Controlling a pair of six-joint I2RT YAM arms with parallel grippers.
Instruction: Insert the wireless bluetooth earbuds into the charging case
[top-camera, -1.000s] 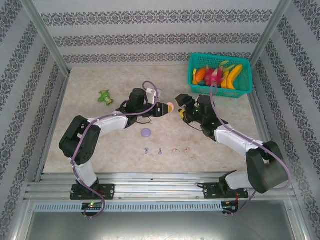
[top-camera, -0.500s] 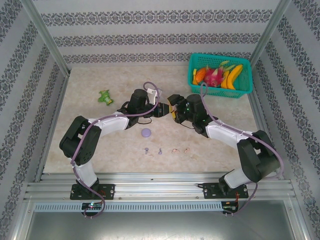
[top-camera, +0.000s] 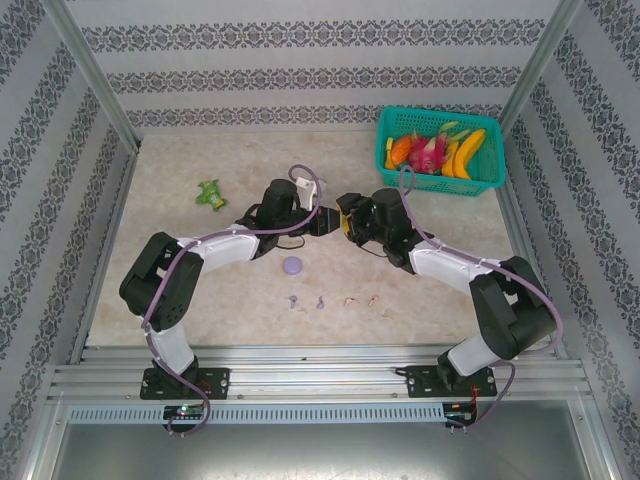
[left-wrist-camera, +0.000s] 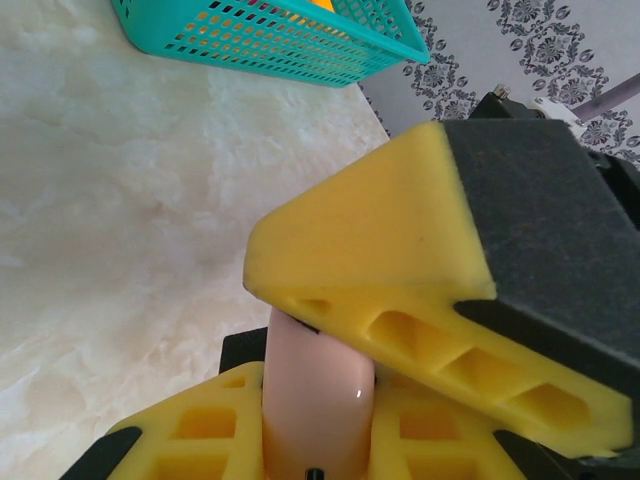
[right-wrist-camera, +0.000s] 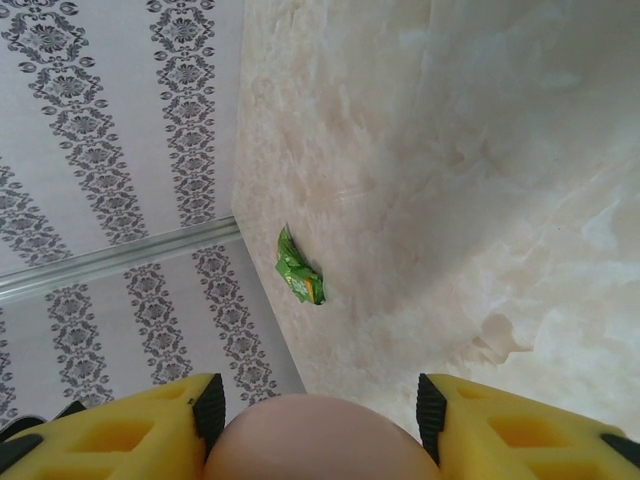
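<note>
Observing from the near edge of the worktop (top-camera: 200, 290), both arms reach inward and meet over its middle.

Left claw (top-camera: 325, 219): clamped on a pale pink case (left-wrist-camera: 318, 385). In the left wrist view the case stands between that claw's yellow fingers (left-wrist-camera: 205, 430), gripped at both sides and raised off the surface.

Right claw (top-camera: 346, 216): set against the same case from the opposite side. In the right wrist view the rounded pink body sits between its two yellow fingers (right-wrist-camera: 110, 432), one on each side and very close to it. I cannot tell whether they press on the case or merely flank it. In the left wrist view one of the right claw's fingers (left-wrist-camera: 370, 265) lies across the top of the case, touching or nearly touching it.

Task items: two purple earbuds (top-camera: 292, 300) and two pale pink earbuds (top-camera: 350, 299) lie loose in a short row on the worktop, nearer the arm bases than the claws and well apart from the held case. The purple pair is at the left end of the row, the pink pair at the right. None is in a case.

Other items: a round purple case (top-camera: 292, 265) lies flat between the claws and the earbud row. A teal basket (top-camera: 385, 150) of fruit stands at the far right corner. A small green packet (top-camera: 210, 193) lies toward the far left.
</note>
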